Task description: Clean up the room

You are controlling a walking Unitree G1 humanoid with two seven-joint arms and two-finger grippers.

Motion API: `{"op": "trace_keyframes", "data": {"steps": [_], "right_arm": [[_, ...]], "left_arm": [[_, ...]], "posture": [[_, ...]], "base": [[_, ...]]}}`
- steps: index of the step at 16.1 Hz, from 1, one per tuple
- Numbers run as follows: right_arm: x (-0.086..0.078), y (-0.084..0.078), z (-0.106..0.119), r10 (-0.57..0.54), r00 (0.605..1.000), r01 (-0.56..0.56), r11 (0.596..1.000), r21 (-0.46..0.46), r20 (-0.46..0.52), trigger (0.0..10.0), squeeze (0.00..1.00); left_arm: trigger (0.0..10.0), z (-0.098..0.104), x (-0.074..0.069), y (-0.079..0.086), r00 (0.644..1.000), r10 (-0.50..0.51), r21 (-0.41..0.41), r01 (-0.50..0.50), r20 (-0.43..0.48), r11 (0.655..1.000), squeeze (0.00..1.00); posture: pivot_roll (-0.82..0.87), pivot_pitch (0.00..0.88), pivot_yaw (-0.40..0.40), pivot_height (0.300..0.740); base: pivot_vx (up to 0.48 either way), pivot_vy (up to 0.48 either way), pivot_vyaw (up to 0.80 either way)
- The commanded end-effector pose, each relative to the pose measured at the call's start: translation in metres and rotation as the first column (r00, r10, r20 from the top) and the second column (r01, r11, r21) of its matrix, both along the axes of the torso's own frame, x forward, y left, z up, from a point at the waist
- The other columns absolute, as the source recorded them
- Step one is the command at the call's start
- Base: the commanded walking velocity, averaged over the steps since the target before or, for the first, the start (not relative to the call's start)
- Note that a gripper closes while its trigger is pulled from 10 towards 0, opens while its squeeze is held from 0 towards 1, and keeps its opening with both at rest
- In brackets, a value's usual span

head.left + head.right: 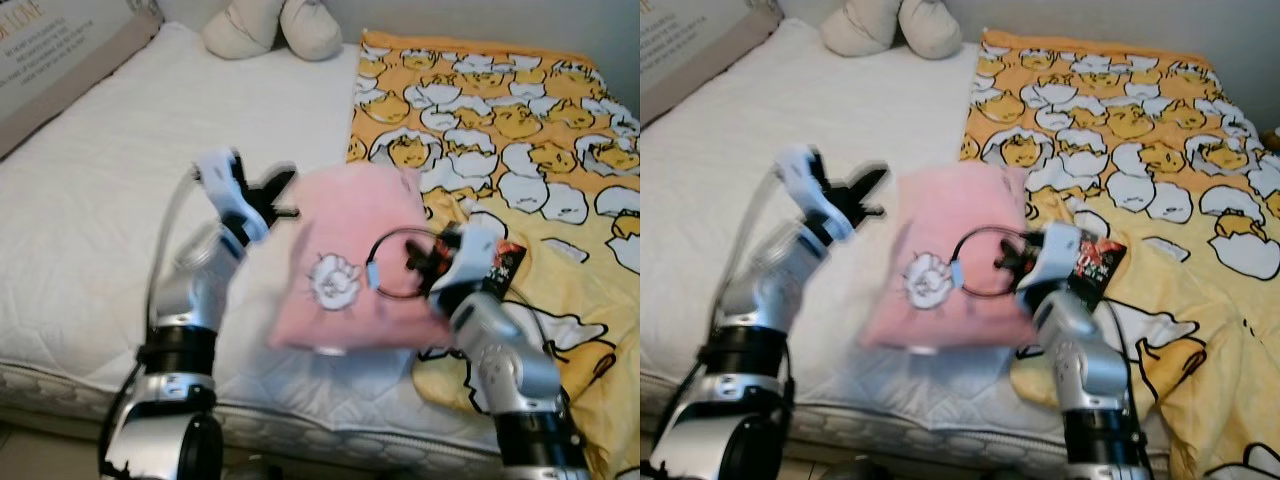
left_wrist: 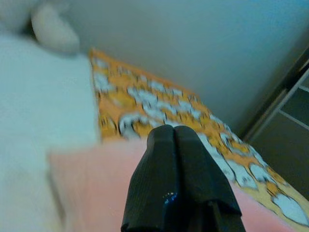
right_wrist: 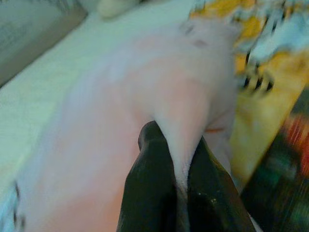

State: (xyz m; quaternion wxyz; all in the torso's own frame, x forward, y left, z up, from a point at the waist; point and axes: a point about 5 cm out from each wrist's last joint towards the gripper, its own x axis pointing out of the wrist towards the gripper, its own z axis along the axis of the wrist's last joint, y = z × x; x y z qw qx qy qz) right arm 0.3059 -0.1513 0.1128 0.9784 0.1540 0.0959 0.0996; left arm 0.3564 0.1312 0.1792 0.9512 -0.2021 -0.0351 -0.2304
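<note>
A pink cushion (image 1: 345, 260) with a small white cartoon print hangs tilted above the bed's front edge. My right gripper (image 1: 420, 262) is shut on its right edge; in the right wrist view the pink fabric (image 3: 159, 87) is pinched between the black fingers (image 3: 149, 183). My left gripper (image 1: 283, 195) is raised beside the cushion's upper left corner. In the left wrist view its fingers (image 2: 164, 179) are pressed together with nothing between them, and the pink cushion (image 2: 87, 188) lies just beyond.
The white mattress (image 1: 120, 170) spreads to the left. A yellow blanket with an egg pattern (image 1: 500, 120) covers the bed's right half. A cream plush (image 1: 275, 25) sits at the head, a cardboard box (image 1: 60, 50) at far left, and a red-black packet (image 1: 508, 265) by my right wrist.
</note>
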Motion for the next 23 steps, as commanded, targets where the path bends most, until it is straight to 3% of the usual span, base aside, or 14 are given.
{"op": "trace_keyframes", "data": {"steps": [1,4,5,6,10,11,12,14,17,18,19,20,21,23], "right_arm": [[0.004,-0.008,0.017,-0.043,0.995,0.044,0.999,-0.008,0.091,0.0,0.00],[0.003,-0.008,0.014,-0.047,0.994,0.049,0.999,-0.013,0.097,0.0,0.00],[0.002,-0.008,0.011,-0.052,0.995,0.053,0.999,-0.009,0.089,0.0,0.00],[-0.004,-0.009,0.002,-0.072,0.995,0.074,0.997,-0.017,0.066,0.0,0.00],[-0.021,-0.019,-0.026,-0.199,0.979,0.200,0.980,0.016,-0.053,0.0,0.00],[-0.027,-0.021,-0.033,-0.239,0.967,0.243,0.970,0.026,-0.090,0.0,0.00],[-0.033,-0.020,-0.039,-0.266,0.956,0.271,0.962,0.033,-0.122,0.0,0.00],[-0.037,-0.013,-0.044,-0.275,0.949,0.286,0.957,0.051,-0.156,0.0,0.00],[-0.035,-0.007,-0.044,-0.272,0.947,0.287,0.956,0.068,-0.170,0.0,0.00],[-0.036,-0.007,-0.047,-0.280,0.941,0.299,0.951,0.082,-0.191,0.0,0.00],[-0.037,-0.006,-0.048,-0.282,0.939,0.302,0.950,0.084,-0.196,0.0,0.00],[-0.036,-0.005,-0.048,-0.284,0.939,0.303,0.950,0.078,-0.193,0.0,0.00],[-0.036,-0.005,-0.048,-0.289,0.937,0.309,0.948,0.078,-0.194,0.0,0.00],[-0.037,-0.003,-0.048,-0.304,0.933,0.322,0.944,0.070,-0.189,0.0,0.00]], "left_arm": [[0.0,0.015,0.000,-0.005,0.999,-0.007,0.009,0.007,0.048,1.000,0.00],[0.0,0.013,-0.002,-0.005,1.000,0.001,0.054,-0.002,0.017,0.999,0.00],[0.6,0.006,-0.002,-0.004,1.000,0.017,0.099,-0.015,-0.024,0.995,0.00],[10.0,-0.010,-0.004,0.000,0.993,0.046,0.174,-0.026,-0.109,0.984,0.00],[10.0,-0.011,-0.007,0.001,0.986,0.055,0.139,-0.033,-0.158,0.990,0.00],[10.0,-0.010,-0.008,0.001,0.982,0.051,0.110,-0.031,-0.182,0.993,1.00],[10.0,-0.008,-0.009,0.000,0.975,0.032,0.069,-0.017,-0.222,0.998,1.00],[10.0,-0.011,-0.009,-0.004,0.954,-0.003,0.063,0.023,-0.300,0.998,1.00],[10.0,-0.010,-0.012,-0.014,0.939,-0.069,0.154,0.127,-0.338,0.980,1.00],[10.0,-0.012,-0.015,-0.015,0.940,-0.089,0.234,0.173,-0.330,0.957,1.00],[10.0,-0.009,-0.016,-0.015,0.951,-0.087,0.300,0.179,-0.296,0.937,1.00],[10.0,0.000,-0.017,-0.016,0.978,-0.088,0.425,0.162,-0.189,0.891,1.00],[10.0,0.004,-0.017,-0.016,0.986,-0.087,0.473,0.146,-0.144,0.869,1.00],[10.0,0.026,-0.020,-0.018,0.993,-0.100,0.620,0.044,0.055,0.783,1.00]], "posture": [[0.00,0.000,-0.010,0.719],[0.00,0.000,-0.012,0.719],[0.00,0.000,-0.011,0.719],[0.00,0.000,-0.011,0.719],[0.00,0.000,-0.004,0.719],[0.00,0.000,-0.001,0.719],[-0.01,0.000,0.002,0.719],[-0.01,0.000,0.007,0.719],[-0.01,0.000,0.008,0.719],[-0.01,0.000,0.006,0.719],[-0.01,0.000,0.004,0.719],[-0.01,0.000,0.004,0.719],[-0.01,0.000,0.003,0.719],[0.00,0.000,0.003,0.719]], "base": [[0.000,0.000,0.00],[0.000,0.000,0.00],[0.000,0.000,0.00],[0.000,0.000,0.00],[0.000,0.000,0.00],[0.000,0.000,0.00],[0.000,0.000,0.00],[0.000,0.000,0.00],[0.000,0.000,0.00],[0.000,0.000,0.00],[0.000,0.000,0.00],[0.000,0.000,0.00],[0.000,0.000,0.00],[0.000,0.000,0.00]]}}
